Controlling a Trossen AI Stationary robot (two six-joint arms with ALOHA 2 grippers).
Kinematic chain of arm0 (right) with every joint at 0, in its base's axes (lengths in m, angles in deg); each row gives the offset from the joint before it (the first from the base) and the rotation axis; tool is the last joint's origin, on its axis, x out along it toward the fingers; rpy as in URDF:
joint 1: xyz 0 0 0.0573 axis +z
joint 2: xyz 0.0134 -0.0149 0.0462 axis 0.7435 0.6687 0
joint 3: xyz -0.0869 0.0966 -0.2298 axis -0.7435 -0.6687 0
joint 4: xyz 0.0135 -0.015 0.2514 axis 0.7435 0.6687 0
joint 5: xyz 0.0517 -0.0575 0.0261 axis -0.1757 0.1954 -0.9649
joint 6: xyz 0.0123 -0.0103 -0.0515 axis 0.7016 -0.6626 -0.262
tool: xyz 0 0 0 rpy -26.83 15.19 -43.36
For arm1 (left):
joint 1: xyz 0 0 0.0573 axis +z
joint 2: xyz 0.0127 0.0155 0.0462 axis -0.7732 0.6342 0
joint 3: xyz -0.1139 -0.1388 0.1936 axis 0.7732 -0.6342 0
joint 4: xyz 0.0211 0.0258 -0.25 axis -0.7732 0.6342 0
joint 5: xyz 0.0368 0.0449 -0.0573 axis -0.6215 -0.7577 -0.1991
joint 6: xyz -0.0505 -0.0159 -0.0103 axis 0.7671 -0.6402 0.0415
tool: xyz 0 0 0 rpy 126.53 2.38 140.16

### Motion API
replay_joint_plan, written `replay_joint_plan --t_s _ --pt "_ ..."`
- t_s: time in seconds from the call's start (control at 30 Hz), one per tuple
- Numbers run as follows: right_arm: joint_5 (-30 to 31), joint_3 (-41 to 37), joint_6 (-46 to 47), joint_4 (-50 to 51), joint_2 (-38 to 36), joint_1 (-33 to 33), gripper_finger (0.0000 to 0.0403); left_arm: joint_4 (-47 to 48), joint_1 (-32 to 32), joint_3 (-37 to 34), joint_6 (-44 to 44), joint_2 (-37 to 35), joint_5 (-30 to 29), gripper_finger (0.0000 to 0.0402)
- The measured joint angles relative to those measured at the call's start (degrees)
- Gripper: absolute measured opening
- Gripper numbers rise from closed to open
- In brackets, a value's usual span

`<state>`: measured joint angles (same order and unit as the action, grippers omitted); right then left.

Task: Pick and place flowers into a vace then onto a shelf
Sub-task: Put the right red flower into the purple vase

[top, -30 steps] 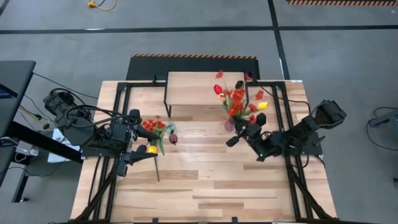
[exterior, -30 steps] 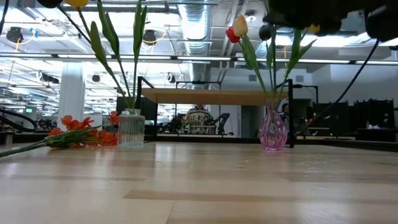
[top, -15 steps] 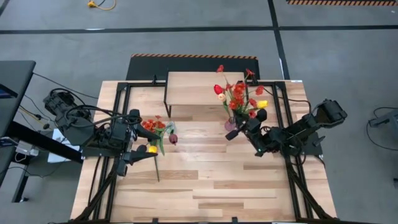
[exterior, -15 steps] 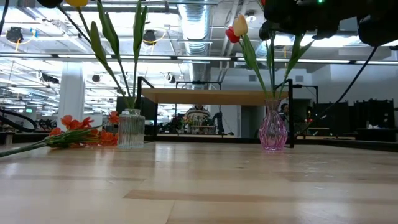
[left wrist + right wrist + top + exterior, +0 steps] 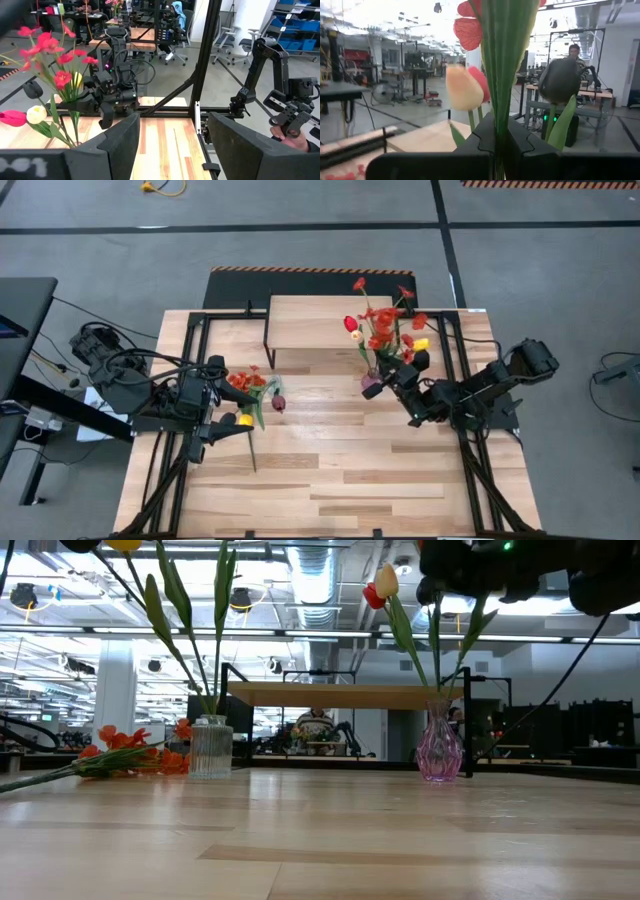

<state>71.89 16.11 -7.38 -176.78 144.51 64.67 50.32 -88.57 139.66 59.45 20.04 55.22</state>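
A pink glass vase (image 5: 438, 750) stands on the table in front of the shelf (image 5: 340, 695). Cream and red tulips (image 5: 380, 585) and red blossom sprays (image 5: 385, 330) rise from it. My right gripper (image 5: 372, 388) is shut on their green stems above the vase. A clear ribbed vase (image 5: 210, 747) at the left holds stems with a yellow tulip (image 5: 245, 420) and a maroon one (image 5: 278, 403). An orange-red spray (image 5: 130, 760) lies flat on the table beside it. My left gripper (image 5: 172, 145) hangs open above that clear vase, holding nothing. My right gripper pinches a bundle of green stems and leaves (image 5: 498, 107) between its two fingers, well above the vase. The fingers come nearly level from the table's right and lie across the stems. The stems stand about upright, their lower ends in the pink vase's mouth (image 5: 438, 708).
The shelf (image 5: 315, 320) stands at the far middle of the slatted table. A black metal frame (image 5: 190, 380) runs along both sides. The near half of the tabletop (image 5: 330, 480) is bare wood. People and desks show in the room beyond.
My right gripper has gone a little toward the table's far edge with the stems. The blossoms it holds have swung toward the far edge with it. The pink vase has stayed where it was.
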Motion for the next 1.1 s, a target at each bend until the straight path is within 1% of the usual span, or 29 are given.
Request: replay_joint_plan --t_s 0.47,0.93,1.1 --pt "0.0 0.0 0.5 0.2 0.5 -0.7 0.0 0.0 0.0 0.0 0.4 0.0 0.0 0.0226" --pt "0.3 0.0 2.5 3.3 0.5 -1.8 0.0 0.0 0.0 0.0 0.9 0.0 0.0 0.0226" --pt "2.0 0.0 2.8 4.4 0.5 -1.8 0.0002 0.0 0.0 0.0 1.1 0.0 0.0 0.0226"
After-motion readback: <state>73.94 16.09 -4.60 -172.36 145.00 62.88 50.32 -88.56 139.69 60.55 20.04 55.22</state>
